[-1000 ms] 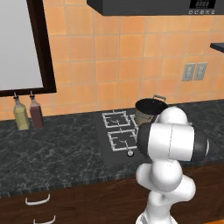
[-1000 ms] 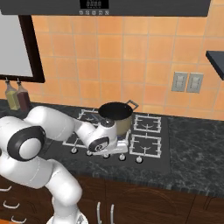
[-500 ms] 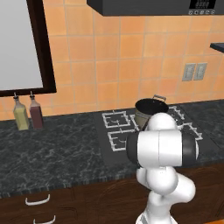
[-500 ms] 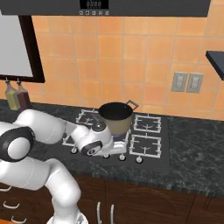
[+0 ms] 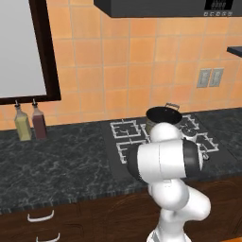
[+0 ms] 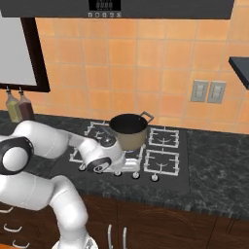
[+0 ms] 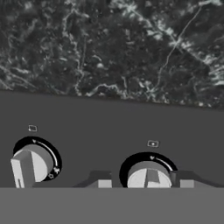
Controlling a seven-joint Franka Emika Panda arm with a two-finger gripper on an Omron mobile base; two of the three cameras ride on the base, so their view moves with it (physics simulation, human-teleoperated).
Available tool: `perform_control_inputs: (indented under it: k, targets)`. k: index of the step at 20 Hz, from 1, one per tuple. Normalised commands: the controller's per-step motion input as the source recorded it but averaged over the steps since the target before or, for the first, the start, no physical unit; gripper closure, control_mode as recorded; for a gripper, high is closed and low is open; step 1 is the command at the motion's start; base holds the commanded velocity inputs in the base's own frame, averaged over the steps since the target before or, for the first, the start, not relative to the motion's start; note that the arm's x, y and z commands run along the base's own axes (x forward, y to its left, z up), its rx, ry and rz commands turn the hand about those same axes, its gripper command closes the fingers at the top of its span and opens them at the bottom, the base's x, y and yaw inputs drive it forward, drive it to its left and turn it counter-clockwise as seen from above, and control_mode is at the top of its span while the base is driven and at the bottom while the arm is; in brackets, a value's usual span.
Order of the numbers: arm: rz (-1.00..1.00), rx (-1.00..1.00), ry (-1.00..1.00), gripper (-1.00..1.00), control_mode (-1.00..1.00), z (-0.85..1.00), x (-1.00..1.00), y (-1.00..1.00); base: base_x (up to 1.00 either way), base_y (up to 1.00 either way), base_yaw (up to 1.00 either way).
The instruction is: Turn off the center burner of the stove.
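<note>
Stove (image 6: 182, 168) sits set into the dark speckled counter (image 5: 56, 165), its knobs in a row along the front edge, and I have the arm folded low over that edge so the hand looks almost straight down at them. In the hand view two knobs show on the black glass: the left knob (image 7: 30, 165) and the right knob (image 7: 148, 175), and my gripper (image 7: 145, 184) brackets the right one, one fingertip on each side. I judge the fingers are set narrow around it, ready to pinch and twist, but I cannot tell whether the pads actually touch it, since the tips are cut off at the bottom of that view.

The center burner (image 6: 132, 154) I can only place roughly: a dark pot (image 6: 129, 130) stands over the middle grates, and the white wrist covers the grate in front of it in both base views. I see no flame anywhere, so I cannot confirm it is lit. The small icons above each knob are too blurred to read, so which burner the right knob governs is my guess
</note>
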Motion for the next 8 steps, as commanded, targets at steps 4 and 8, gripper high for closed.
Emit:
perform_control_inputs:
  k: [4, 8]
  targets:
    - [-0.63, 0.14, 0.26, 1.0, -1.0, 0.02, 0.19, 0.07, 0.0, 0.0, 0.0]
    - [0.0, 0.0, 0.0, 1.0, -1.0, 0.0, 0.0, 0.0, 0.0, 0.0, 0.0]
